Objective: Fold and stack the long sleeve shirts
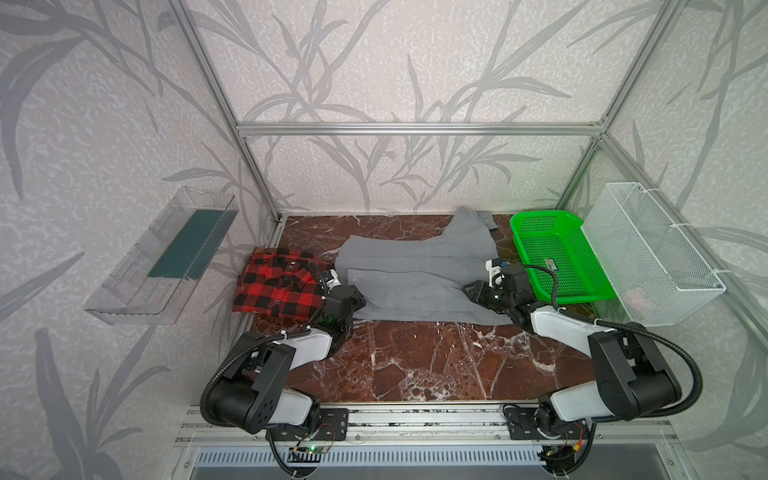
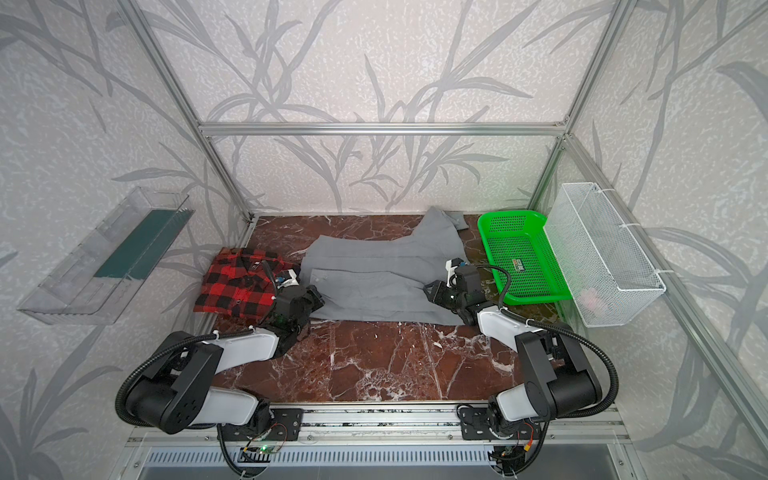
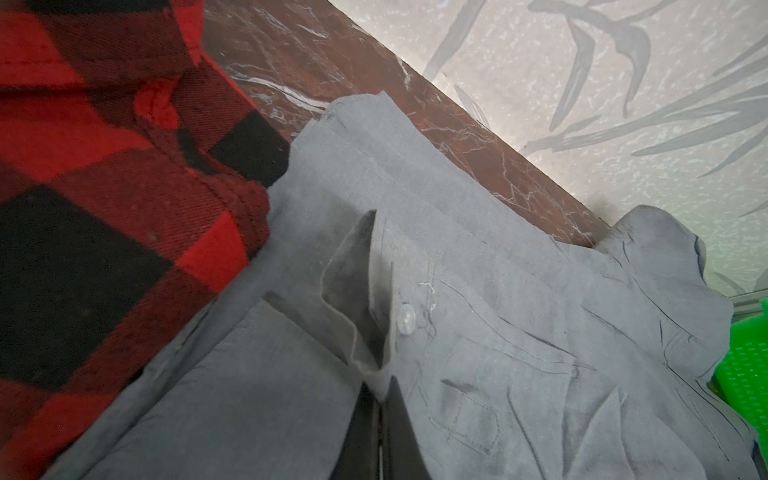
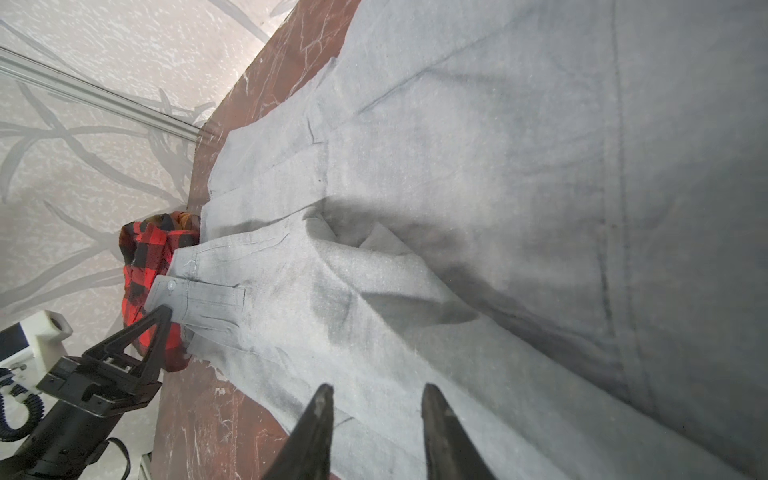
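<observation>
Basket (image 1: 544,222) holds a small label (image 1: 552,263); wire bin (image 1: 648,249), something pink. My left gripper (image 3: 380,390) pinches the gray shirt (image 1: 415,274) by its cuff mid-table, beside the folded plaid shirt (image 1: 278,286); my right gripper (image 4: 378,390) hovers spread over the gray cloth.

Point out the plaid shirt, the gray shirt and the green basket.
plaid shirt (image 1: 270,291), in a top view, front panel
gray shirt (image 1: 407,268), in a top view, middle of body
green basket (image 1: 555,243), in a top view, bare mesh floor
</observation>
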Motion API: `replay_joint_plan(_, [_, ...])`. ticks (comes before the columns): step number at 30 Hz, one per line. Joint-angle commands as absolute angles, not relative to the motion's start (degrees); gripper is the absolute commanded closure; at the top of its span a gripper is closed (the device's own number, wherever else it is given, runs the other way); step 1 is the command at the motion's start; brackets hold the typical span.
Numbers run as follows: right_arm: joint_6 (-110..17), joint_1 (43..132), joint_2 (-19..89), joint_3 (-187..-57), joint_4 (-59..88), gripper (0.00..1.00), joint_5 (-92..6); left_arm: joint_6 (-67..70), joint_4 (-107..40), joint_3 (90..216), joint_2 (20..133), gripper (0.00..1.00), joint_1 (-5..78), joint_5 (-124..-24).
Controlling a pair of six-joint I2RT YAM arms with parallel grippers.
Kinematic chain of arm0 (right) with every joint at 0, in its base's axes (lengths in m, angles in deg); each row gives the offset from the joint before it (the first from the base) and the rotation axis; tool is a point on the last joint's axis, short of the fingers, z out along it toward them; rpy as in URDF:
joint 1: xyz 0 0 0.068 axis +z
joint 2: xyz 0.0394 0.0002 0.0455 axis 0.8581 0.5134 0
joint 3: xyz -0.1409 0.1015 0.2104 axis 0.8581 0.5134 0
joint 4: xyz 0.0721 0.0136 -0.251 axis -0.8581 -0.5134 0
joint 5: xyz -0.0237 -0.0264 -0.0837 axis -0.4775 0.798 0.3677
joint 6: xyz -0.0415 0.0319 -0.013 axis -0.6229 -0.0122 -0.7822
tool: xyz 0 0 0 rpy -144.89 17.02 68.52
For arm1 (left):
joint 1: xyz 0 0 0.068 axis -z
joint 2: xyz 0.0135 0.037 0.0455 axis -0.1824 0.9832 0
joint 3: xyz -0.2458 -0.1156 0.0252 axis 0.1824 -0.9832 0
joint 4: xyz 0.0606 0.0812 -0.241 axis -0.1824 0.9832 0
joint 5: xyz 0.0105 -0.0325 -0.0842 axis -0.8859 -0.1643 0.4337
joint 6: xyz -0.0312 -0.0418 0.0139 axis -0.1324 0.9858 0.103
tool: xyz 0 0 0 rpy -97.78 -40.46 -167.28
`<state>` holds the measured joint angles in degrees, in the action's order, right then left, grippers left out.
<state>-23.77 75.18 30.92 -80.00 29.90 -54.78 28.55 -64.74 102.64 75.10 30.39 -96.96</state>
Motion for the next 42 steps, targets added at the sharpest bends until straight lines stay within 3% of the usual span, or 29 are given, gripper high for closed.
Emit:
replay_joint_plan(1, [-23.1,75.0,32.4,-79.7,27.8,0.68,-53.4,30.4,-66.4,102.3,75.4,0.96,30.5,-99.4])
replay_joint_plan(8, [-22.8,72.1,31.6,-78.4,23.2,0.68,-42.7,32.0,-55.4,104.9,73.7,0.79,30.3,-100.9])
replay_joint_plan(9, [-23.1,71.8,32.0,-78.8,22.4,0.68,-42.7,32.4,-53.6,105.6,73.1,0.75,30.3,-101.0])
replay_joint_plan(10, [-23.6,71.6,32.7,-79.6,21.4,0.67,-43.3,33.3,-49.8,106.9,72.4,0.61,30.3,-101.9])
replay_joint_plan(11, [-24.1,71.2,33.0,-80.7,19.2,0.67,-43.9,34.4,-44.9,108.5,71.3,0.57,30.3,-102.7])
replay_joint_plan(18, [-25.0,71.1,28.9,-86.7,4.7,0.68,-38.7,32.6,-34.7,114.1,67.3,0.46,30.4,-100.0])
replay_joint_plan(24, [-24.2,72.8,33.0,-89.6,-0.2,0.70,-38.0,32.3,-27.4,121.4,79.9,0.46,30.4,-94.9])
replay_joint_plan(29, [-26.3,74.6,35.5,-92.5,-7.2,0.68,-32.8,33.7,-22.0,124.8,88.5,0.54,30.5,-90.5])
replay_joint_plan(34, [-24.3,74.7,41.3,-96.7,-17.8,0.68,-33.4,34.9,-13.8,125.2,90.7,0.55,31.6,-91.7])
replay_joint_plan(37, [-25.2,74.8,43.9,-97.6,-22.8,0.74,-35.4,35.9,-9.3,123.7,89.7,0.59,33.9,-92.4])
replay_joint_plan(42, [-23.5,76.3,39.9,-91.1,-23.3,0.74,-35.7,41.6,-4.6,117.8,85.8,0.59,40.7,-95.7])
